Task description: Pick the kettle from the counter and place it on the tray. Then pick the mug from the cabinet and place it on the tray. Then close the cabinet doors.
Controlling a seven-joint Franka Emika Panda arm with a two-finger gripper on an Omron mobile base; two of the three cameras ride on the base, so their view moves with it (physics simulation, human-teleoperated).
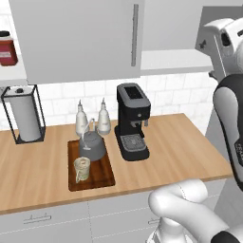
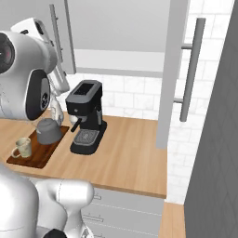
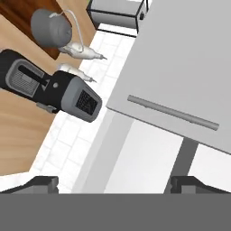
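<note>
With kettle (image 1: pixel 92 146) and mug (image 1: pixel 81 168) on the tray (image 1: pixel 102 178), the gripper (image 3: pixel 113 182), jaws spread, faces a door (image 3: pixel 180 67) to shut it.

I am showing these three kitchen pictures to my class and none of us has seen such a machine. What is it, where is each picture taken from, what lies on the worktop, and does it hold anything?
It is a white robot arm on a mobile base, in a simulated kitchen. Two pictures come from cameras on the base, left and right behind the arm; the third looks along the hand. On the counter a dark tray carries the kettle and the mug. Beside it stand two white bottles, a black coffee machine and a paper towel holder. The gripper is open, holding nothing, and faces the cabinet doors, which stand open.
</note>
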